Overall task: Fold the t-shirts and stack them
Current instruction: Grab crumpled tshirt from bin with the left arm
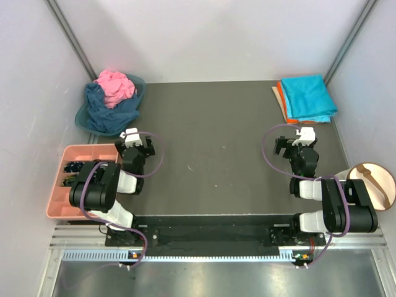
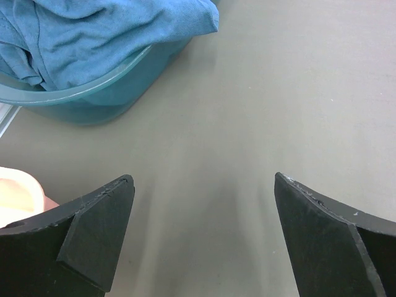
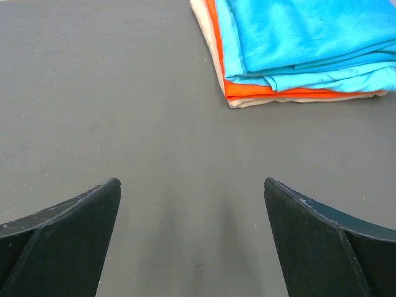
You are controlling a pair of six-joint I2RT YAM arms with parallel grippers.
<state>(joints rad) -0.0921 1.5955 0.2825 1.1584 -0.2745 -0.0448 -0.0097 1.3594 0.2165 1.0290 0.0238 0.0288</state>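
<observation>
A crumpled pink t-shirt [image 1: 114,86] lies on a bunched dark blue t-shirt [image 1: 106,111] inside the teal basin [image 1: 81,120] at the far left. In the left wrist view the blue t-shirt [image 2: 105,31] spills over the basin's rim [image 2: 93,99]. At the far right, a folded turquoise t-shirt [image 1: 307,97] tops an orange t-shirt [image 1: 282,99]; the right wrist view shows turquoise [image 3: 303,37] over orange [image 3: 266,91] over a cream layer [image 3: 247,103]. My left gripper [image 1: 132,141] [image 2: 204,179] and right gripper [image 1: 296,137] [image 3: 192,182] both hover open over bare dark tabletop, nothing between their fingers.
A salmon-pink compartment tray [image 1: 54,198] with small dark parts sits at the near left beside the left arm; its corner [image 2: 15,195] shows in the left wrist view. A round cream basket with a tan rim stands at the near right beside the right arm. Grey walls close three sides.
</observation>
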